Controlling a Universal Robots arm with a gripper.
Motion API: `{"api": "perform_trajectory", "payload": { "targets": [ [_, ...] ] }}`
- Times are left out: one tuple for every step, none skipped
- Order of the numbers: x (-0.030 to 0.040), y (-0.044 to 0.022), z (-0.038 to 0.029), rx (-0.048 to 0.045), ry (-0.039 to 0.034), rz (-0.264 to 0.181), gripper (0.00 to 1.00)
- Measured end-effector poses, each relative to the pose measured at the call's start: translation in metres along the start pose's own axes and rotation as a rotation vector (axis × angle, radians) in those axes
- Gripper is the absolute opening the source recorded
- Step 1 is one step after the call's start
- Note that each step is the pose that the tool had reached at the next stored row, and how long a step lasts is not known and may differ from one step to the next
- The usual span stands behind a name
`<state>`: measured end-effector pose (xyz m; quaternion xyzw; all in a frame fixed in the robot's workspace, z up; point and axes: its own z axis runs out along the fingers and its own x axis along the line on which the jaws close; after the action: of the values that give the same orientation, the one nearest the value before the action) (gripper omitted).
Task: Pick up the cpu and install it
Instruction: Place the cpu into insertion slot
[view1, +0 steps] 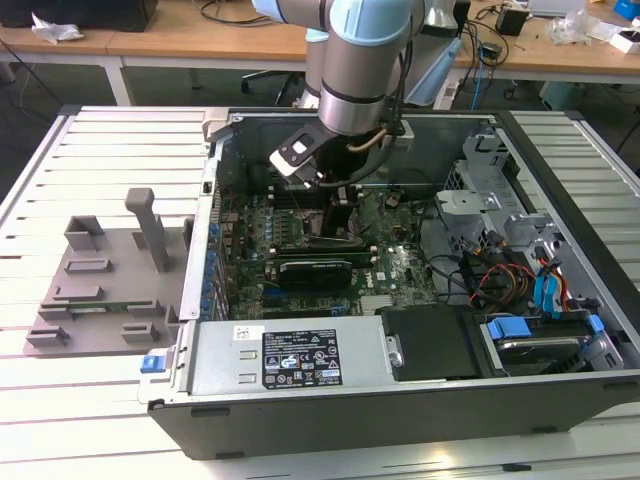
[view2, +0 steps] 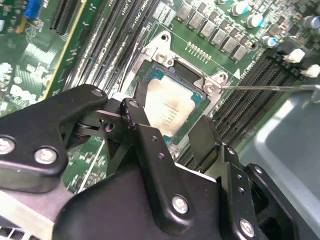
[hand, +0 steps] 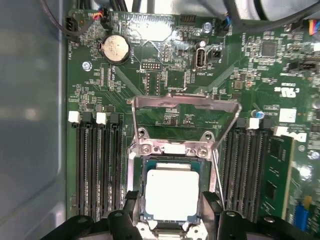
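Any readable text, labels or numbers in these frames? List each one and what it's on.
Nothing can be read off; print shows in three places:
Black-and-white label on the grey metal box, exterior view: too small to read.
Faint print on the silvery square cpu, second wrist view: blurred.
White lettering on the green motherboard, first wrist view: blurred.
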<state>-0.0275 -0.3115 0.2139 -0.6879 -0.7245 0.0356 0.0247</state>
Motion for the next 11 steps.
{"api": "perform_trajectory", "payload": {
  "targets": [
    [0.0002,-0.0004,-0.0034,0.0002,-0.0036,0.001,0.61],
    [0.0004,-0.0005,-0.0055,0.0004,-0.0066,0.001,0.61],
    [0.0005,-0.0006,-0.0082,0.0005,-0.0089,0.001,0.60],
    [0.0005,-0.0008,-0.0098,0.0005,-0.0099,0.001,0.53],
    [0.0005,-0.0009,-0.0112,0.0006,-0.0107,0.001,0.47],
    [0.0005,-0.0011,-0.0132,0.0006,-0.0112,0.001,0.41],
    [0.0004,-0.0013,-0.0154,0.0006,-0.0115,0.001,0.35],
    [0.0004,-0.0014,-0.0166,0.0006,-0.0114,0.001,0.35],
    [0.0004,-0.0015,-0.0182,0.0006,-0.0115,0.001,0.29],
    [0.0003,-0.0018,-0.0218,0.0006,-0.0116,0.001,0.16],
    [0.0003,-0.0021,-0.0250,0.0007,-0.0121,0.001,0.11]
  ]
}}
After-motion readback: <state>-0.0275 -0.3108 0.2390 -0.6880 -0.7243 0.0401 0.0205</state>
